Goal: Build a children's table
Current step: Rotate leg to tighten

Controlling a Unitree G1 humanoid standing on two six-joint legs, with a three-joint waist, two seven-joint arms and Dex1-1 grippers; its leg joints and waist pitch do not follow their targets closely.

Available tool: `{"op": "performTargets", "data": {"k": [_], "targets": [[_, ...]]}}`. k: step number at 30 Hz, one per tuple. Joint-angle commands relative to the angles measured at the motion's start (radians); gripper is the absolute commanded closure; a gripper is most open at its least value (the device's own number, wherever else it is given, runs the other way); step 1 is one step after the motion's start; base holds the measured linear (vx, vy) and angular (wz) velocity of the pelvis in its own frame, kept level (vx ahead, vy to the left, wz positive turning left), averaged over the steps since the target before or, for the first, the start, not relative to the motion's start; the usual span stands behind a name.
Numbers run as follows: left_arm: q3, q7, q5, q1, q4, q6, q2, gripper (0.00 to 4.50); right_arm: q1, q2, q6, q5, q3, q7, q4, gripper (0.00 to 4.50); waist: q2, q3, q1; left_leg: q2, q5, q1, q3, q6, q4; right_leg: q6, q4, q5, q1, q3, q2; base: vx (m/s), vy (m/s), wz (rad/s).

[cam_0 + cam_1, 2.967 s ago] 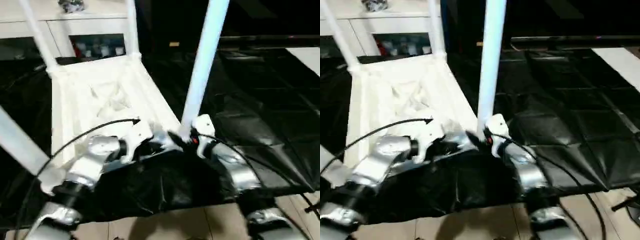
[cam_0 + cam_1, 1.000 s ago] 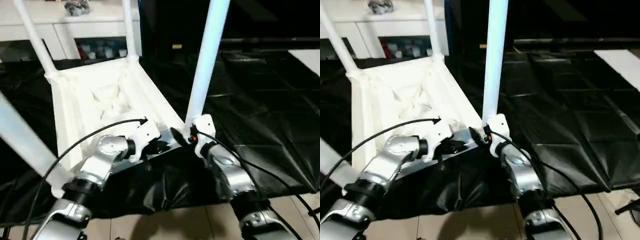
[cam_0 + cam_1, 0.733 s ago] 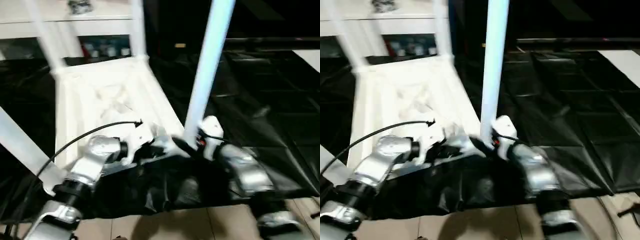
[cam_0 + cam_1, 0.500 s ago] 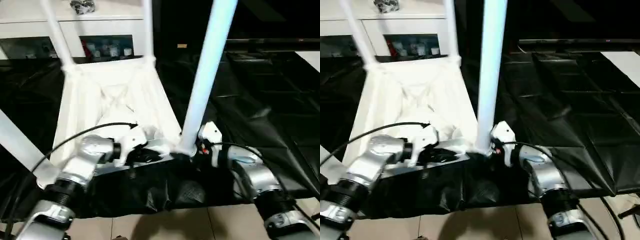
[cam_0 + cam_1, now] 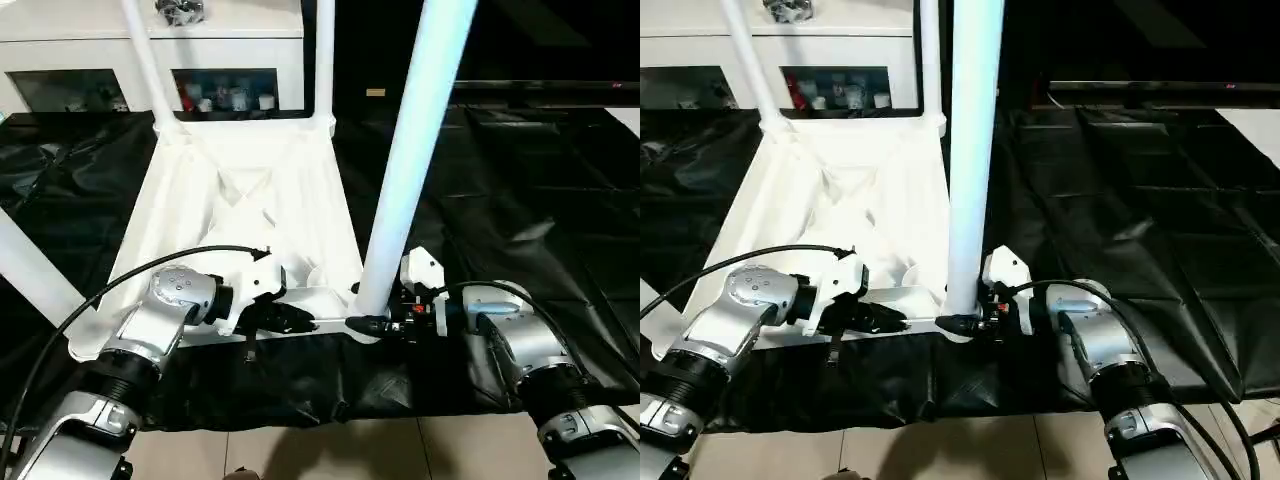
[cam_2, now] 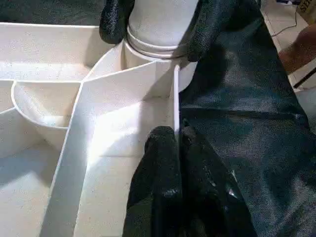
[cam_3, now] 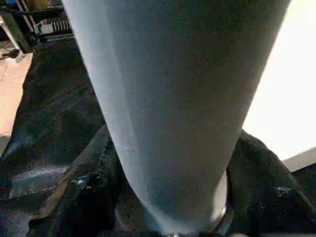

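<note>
Lying upside down on black sheeting, the white plastic children's table (image 5: 250, 215) needs steady bracing: left tool (image 6: 174, 140) pinches its rim, right tool (image 6: 153, 27) wraps the round tapered near leg (image 5: 405, 190); twist squarely, without tilting

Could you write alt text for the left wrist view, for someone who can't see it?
The left tool pinches the thin white rim of the upside-down children's table. Beyond, the right tool's black fingers flank the base of a round leg. Black sheeting lies alongside.
</note>
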Motion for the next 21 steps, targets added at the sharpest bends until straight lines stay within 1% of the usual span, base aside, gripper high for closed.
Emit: {"op": "performTargets", "data": {"k": [1, 4, 5, 7, 9, 10, 11, 12, 13, 14, 15, 16, 17, 18, 19, 20, 21], "targets": [[-0.015, 0.003, 0.013, -0.022, 0.021, -0.004, 0.002, 4.50, 0.005, 0.010, 0.005, 0.009, 0.042, 0.064, -0.004, 1.88, -0.006, -0.055, -0.002, 0.012, -0.162, 0.004, 0.014, 0.076, -0.057, -0.264, -0.048, -0.063, 0.050, 0.021, -0.029, 0.000, 0.000, 0.00], [-0.017, 0.001, 0.011, -0.026, 0.026, -0.007, 0.002, 4.50, 0.034, 0.016, 0.018, 0.012, 0.051, 0.066, -0.030, 1.88, -0.007, -0.055, 0.000, 0.012, -0.160, 0.004, 0.014, 0.077, -0.056, -0.263, -0.047, -0.061, 0.051, 0.021, -0.029, 0.000, 0.000, 0.00], [-0.014, 0.007, 0.009, -0.025, 0.026, -0.007, -0.003, 4.50, 0.058, 0.024, 0.028, 0.015, 0.051, 0.052, -0.048, 1.89, -0.006, -0.055, 0.001, 0.013, -0.159, 0.004, 0.013, 0.078, -0.057, -0.260, -0.047, -0.062, 0.051, 0.022, -0.030, 0.000, 0.000, 0.00], [-0.013, 0.011, 0.008, -0.024, 0.025, -0.007, -0.005, 4.50, 0.065, 0.028, 0.031, 0.015, 0.051, 0.044, -0.054, 1.89, -0.005, -0.054, 0.004, 0.013, -0.168, 0.005, 0.013, 0.075, -0.058, -0.258, -0.049, -0.074, 0.050, 0.022, -0.030, 0.000, 0.000, 0.00], [-0.012, 0.038, 0.014, -0.021, 0.016, -0.001, -0.015, 4.50, 0.078, 0.050, 0.032, 0.001, 0.036, -0.033, -0.050, 1.89, -0.005, -0.050, 0.005, 0.014, -0.193, 0.006, 0.013, 0.058, -0.063, -0.246, -0.054, -0.118, 0.047, 0.023, -0.031, 0.000, 0.000, 0.00], [-0.007, 0.117, 0.035, -0.024, 0.011, 0.017, -0.043, 4.50, 0.068, 0.098, 0.038, -0.036, 0.001, -0.211, -0.010, 1.89, 0.003, -0.049, 0.003, 0.014, -0.207, 0.006, 0.011, 0.047, -0.065, -0.242, -0.056, -0.138, 0.046, 0.023, -0.032, 0.000, 0.000, 0.00], [-0.007, 0.123, 0.036, -0.025, 0.011, 0.019, -0.046, 4.50, 0.067, 0.102, 0.038, -0.039, -0.002, -0.225, -0.006, 1.89, 0.002, -0.047, 0.000, 0.013, -0.225, 0.007, 0.011, 0.032, -0.068, -0.235, -0.060, -0.161, 0.044, 0.024, -0.032, 0.000, 0.000, 0.00], [-0.002, 0.162, 0.042, -0.026, 0.008, 0.029, -0.064, 4.50, 0.058, 0.126, 0.029, -0.061, -0.019, -0.321, 0.020, 1.90, -0.004, -0.041, -0.012, 0.010, -0.305, 0.011, 0.007, -0.001, -0.076, -0.200, -0.071, -0.292, 0.042, 0.024, -0.034, 0.000, 0.000, 0.00], [0.002, 0.196, 0.046, -0.028, 0.006, 0.038, -0.082, 4.50, 0.050, 0.149, 0.017, -0.076, -0.036, -0.402, 0.040, 1.91, -0.005, -0.039, -0.016, 0.008, -0.326, 0.013, 0.006, -0.008, -0.077, -0.184, -0.077, -0.341, 0.041, 0.024, -0.034, 0.000, 0.000, 0.00], [0.006, 0.235, 0.053, -0.031, 0.006, 0.043, -0.103, 4.50, 0.040, 0.175, 0.027, -0.081, -0.056, -0.480, 0.061, 1.91, -0.004, -0.039, -0.021, 0.008, -0.342, 0.012, 0.001, -0.022, -0.080, -0.157, -0.082, -0.407, 0.040, 0.025, -0.038, 0.000, 0.000, 0.00], [0.008, 0.274, 0.060, -0.036, 0.009, 0.048, -0.123, 4.50, 0.030, 0.200, 0.043, -0.080, -0.074, -0.550, 0.078, 1.91, -0.004, -0.039, -0.025, 0.007, -0.348, 0.012, 0.000, -0.024, -0.081, -0.149, -0.085, -0.425, 0.038, 0.025, -0.038, -0.051, 0.001, -0.05], [0.008, 0.305, 0.067, -0.041, 0.011, 0.051, -0.141, 4.50, 0.023, 0.217, 0.047, -0.082, -0.086, -0.601, 0.090, 1.91, 0.014, -0.039, -0.031, 0.005, -0.359, 0.013, -0.004, -0.035, -0.082, -0.138, -0.086, -0.439, 0.036, 0.024, -0.037, 0.000, 0.000, 0.00], [0.007, 0.349, 0.076, -0.046, 0.014, 0.057, -0.168, 4.50, 0.015, 0.241, 0.044, -0.085, -0.097, -0.662, 0.101, 1.91, 0.003, -0.040, -0.043, 0.005, -0.374, 0.012, -0.004, -0.035, -0.082, -0.135, -0.090, -0.431, 0.034, 0.022, -0.034, -0.057, 0.007, -0.06], [0.004, 0.379, 0.080, -0.049, 0.011, 0.067, -0.195, 4.50, 0.008, 0.265, 0.052, -0.087, -0.107, -0.722, 0.108, 1.91, 0.001, -0.042, -0.044, 0.003, -0.363, 0.009, -0.004, -0.030, -0.081, -0.135, -0.090, -0.414, 0.037, 0.022, -0.033, 0.000, 0.000, 0.00], [0.002, 0.395, 0.082, -0.050, 0.009, 0.073, -0.209, 4.50, 0.005, 0.278, 0.057, -0.089, -0.113, -0.755, 0.111, 1.91, 0.002, -0.043, -0.043, 0.004, -0.354, 0.011, -0.003, -0.027, -0.080, -0.137, -0.091, -0.405, 0.035, 0.023, -0.033, 0.000, 0.000, 0.00], [-0.008, 0.415, 0.077, -0.046, -0.010, 0.083, -0.255, 4.50, -0.008, 0.308, 0.053, -0.112, -0.099, -0.807, 0.116, 1.91, 0.003, -0.041, -0.045, 0.003, -0.356, 0.010, -0.001, -0.018, -0.079, -0.141, -0.092, -0.394, 0.032, 0.024, -0.030, 0.000, 0.000, 0.00], [-0.015, 0.416, 0.074, -0.042, -0.019, 0.088, -0.272, 4.50, -0.013, 0.320, 0.046, -0.120, -0.094, -0.817, 0.115, 1.91, 0.001, -0.042, -0.045, 0.001, -0.351, 0.009, -0.001, -0.011, -0.079, -0.141, -0.092, -0.394, 0.034, 0.023, -0.030, 0.000, 0.000, 0.00]]}}
